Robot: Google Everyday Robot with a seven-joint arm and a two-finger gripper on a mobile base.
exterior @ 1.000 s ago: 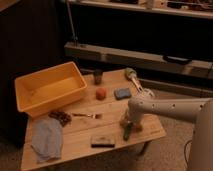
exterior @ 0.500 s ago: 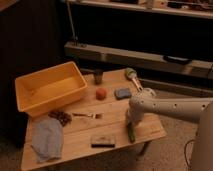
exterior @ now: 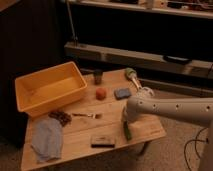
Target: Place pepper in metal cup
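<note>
Since the earlier frame the tool (exterior: pixel 126 123) has drawn its fingers together, and it now sits low over the front right part of the tabletop (exterior: pixel 80 131), at the end of the white arm (exterior: pixel 170 110) that reaches in from the right. It is clamped on the upper end of the pepper (exterior: pixel 127 132), which has barely shifted. The pepper is slim and dark green, and it points down toward the tabletop's front edge with its lower end at the wood.

The metal cup (exterior: pixel 98 76) stands upright at the back of the tabletop, well apart from the pepper. An orange fruit (exterior: pixel 101 93) lies in front of the cup, with a blue sponge (exterior: pixel 121 93) just to its right. A yellow bin (exterior: pixel 50 104) fills the back left corner. Nearer the front lie a fork (exterior: pixel 87 115), a crumpled blue cloth (exterior: pixel 46 139) and a dark flat block (exterior: pixel 102 141).
</note>
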